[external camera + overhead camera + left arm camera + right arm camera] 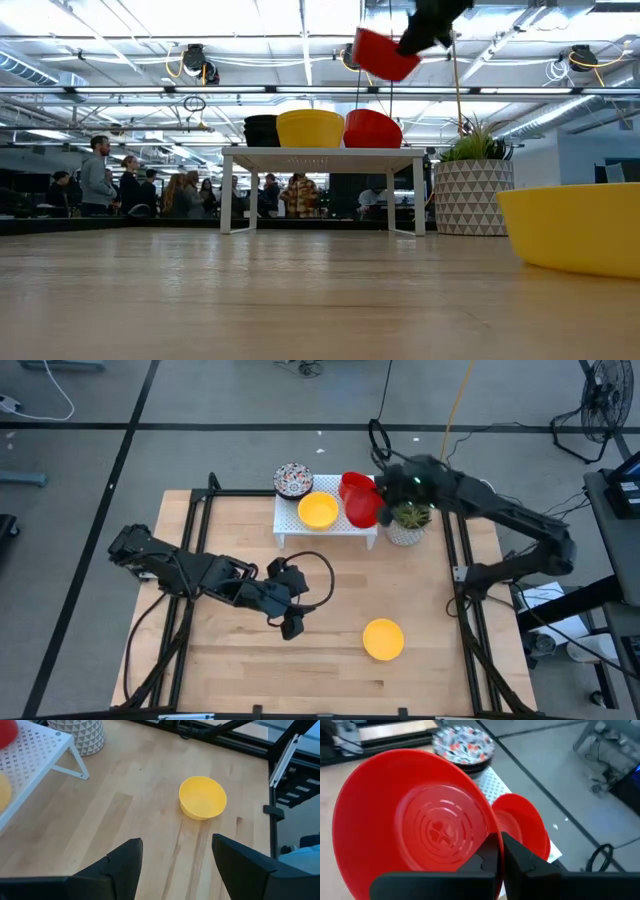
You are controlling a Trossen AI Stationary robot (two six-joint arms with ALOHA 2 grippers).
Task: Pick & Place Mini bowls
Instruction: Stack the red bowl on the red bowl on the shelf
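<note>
Light is bright and even, coming from overhead — long ceiling fixtures (330, 20) blaze nearly white in the low view. Shadows on the wooden surface (330, 610) are soft and faint, pooling just beneath the arms. The near yellow bowl (575, 228) looms large and slightly soft at the low view's edge (too close for sharp focus). In the right wrist view the red bowl (415, 820) carries pale glossy glints — the room beyond it blurs.

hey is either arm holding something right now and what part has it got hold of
The right gripper pinches a red mini bowl by its rim, lifted above the white rack. The left gripper is open and empty.
</note>
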